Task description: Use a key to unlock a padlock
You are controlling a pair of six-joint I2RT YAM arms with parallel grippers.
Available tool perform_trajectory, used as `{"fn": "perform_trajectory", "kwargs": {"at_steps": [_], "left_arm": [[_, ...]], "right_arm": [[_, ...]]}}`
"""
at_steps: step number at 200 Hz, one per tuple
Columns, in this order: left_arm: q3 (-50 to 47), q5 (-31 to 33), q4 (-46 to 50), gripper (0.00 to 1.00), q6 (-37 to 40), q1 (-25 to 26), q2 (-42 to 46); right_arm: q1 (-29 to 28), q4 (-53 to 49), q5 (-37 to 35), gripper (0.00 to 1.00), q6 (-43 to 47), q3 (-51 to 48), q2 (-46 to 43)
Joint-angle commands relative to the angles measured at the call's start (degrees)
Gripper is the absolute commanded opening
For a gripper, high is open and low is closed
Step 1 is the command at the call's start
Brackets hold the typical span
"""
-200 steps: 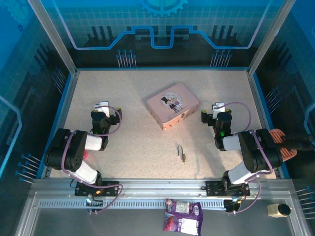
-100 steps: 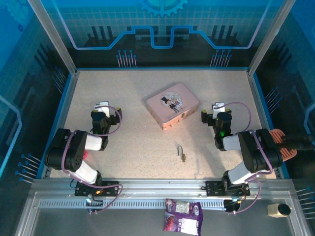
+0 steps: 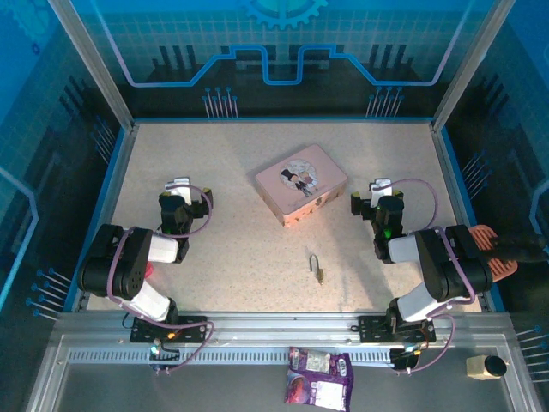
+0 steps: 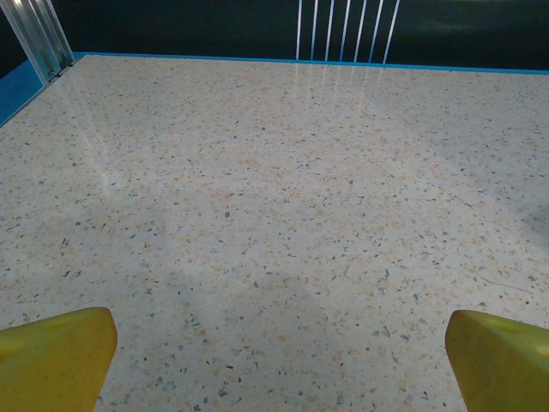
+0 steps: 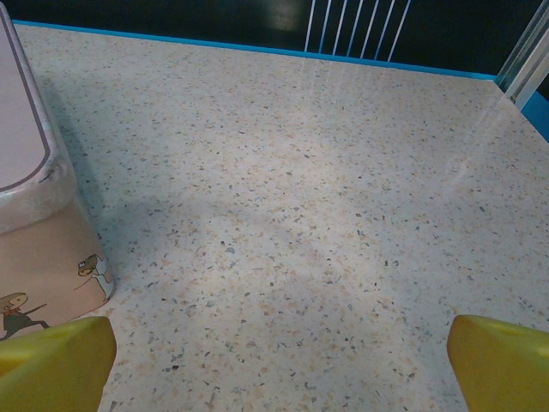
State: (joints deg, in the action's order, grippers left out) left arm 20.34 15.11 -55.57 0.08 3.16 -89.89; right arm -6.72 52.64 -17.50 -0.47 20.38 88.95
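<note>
You're looking at a robot test cell in a lab: around the speckled table (image 3: 223,172) stand aluminium frame posts (image 3: 88,60) and blue circuit-pattern panels (image 3: 283,43), with a slotted mounting rail (image 3: 257,354) along the table's near edge.

Pink box (image 3: 301,184) mid-table (image 3: 232,245); purple packet (image 3: 318,376) on front rail.

We see the left arm (image 3: 129,270) and the right arm (image 3: 437,268) built of black joint housings and white link shells, each trailing a thin lilac cable (image 3: 208,209). A green light (image 3: 388,232) glows on the right one. The left gripper (image 4: 274,360) and right gripper (image 5: 279,365) carry blunt yellow fingertips (image 4: 53,356).
</note>
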Motion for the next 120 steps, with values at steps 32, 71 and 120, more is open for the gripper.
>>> {"fn": "perform_trajectory", "kwargs": {"at_steps": [32, 71, 120], "left_arm": [[0.1, -0.4, -1.3, 0.99, 0.6, 0.3, 0.4], [0.0, -0.4, -1.3, 0.99, 0.6, 0.4, 0.5], [0.0, -0.3, -1.4, 0.99, 0.6, 0.4, 0.5]], "right_arm": [[0.5, 2.1, 0.2, 1.00, -0.5, 1.0, -0.3], [0.5, 2.1, 0.1, 1.00, -0.5, 1.0, -0.3], [0.7, 1.5, 0.5, 1.00, -0.8, 1.2, -0.3]]}}
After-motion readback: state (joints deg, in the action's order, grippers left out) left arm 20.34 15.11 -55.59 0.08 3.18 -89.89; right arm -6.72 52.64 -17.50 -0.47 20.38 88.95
